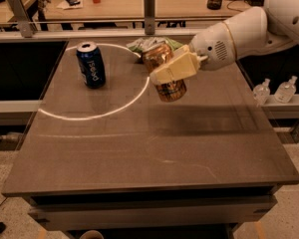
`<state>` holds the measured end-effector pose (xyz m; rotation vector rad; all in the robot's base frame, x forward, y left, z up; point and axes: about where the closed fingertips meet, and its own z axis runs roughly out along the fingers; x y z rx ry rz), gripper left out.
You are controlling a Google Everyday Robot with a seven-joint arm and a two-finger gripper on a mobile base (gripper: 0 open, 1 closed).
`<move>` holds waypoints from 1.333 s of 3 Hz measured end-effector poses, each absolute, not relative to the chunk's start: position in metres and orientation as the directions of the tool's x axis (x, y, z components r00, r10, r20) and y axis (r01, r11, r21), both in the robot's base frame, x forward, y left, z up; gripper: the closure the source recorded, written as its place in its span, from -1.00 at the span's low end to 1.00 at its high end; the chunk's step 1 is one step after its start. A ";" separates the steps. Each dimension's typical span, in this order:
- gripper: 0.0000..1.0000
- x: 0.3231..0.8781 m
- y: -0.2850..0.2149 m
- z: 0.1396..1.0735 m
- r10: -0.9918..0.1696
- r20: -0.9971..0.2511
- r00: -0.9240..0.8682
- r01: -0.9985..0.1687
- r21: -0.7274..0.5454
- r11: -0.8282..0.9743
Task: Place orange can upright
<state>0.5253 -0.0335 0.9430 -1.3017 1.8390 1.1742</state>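
The orange can (165,78), copper-orange with pale label patches, is held in my gripper (170,69) over the far middle of the brown table (139,148). The can is tilted, its top leaning toward the far left and its base lower right, clear above the table surface. The gripper's cream fingers (174,67) are shut across the can's middle. The white arm (239,34) reaches in from the upper right.
A blue Pepsi can (91,64) stands upright at the far left of the table. A green bag (149,44) lies behind the orange can. Two small clear bottles (275,90) stand on a ledge to the right. A light arc crosses the table.
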 end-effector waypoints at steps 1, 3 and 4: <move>1.00 0.503 -0.044 0.923 -0.385 -0.870 -0.309 -0.951 0.290 0.106; 1.00 0.472 -0.060 0.895 -0.364 -0.893 -0.266 -0.963 0.233 0.133; 1.00 0.465 -0.070 0.882 -0.313 -0.917 -0.249 -0.965 0.204 0.167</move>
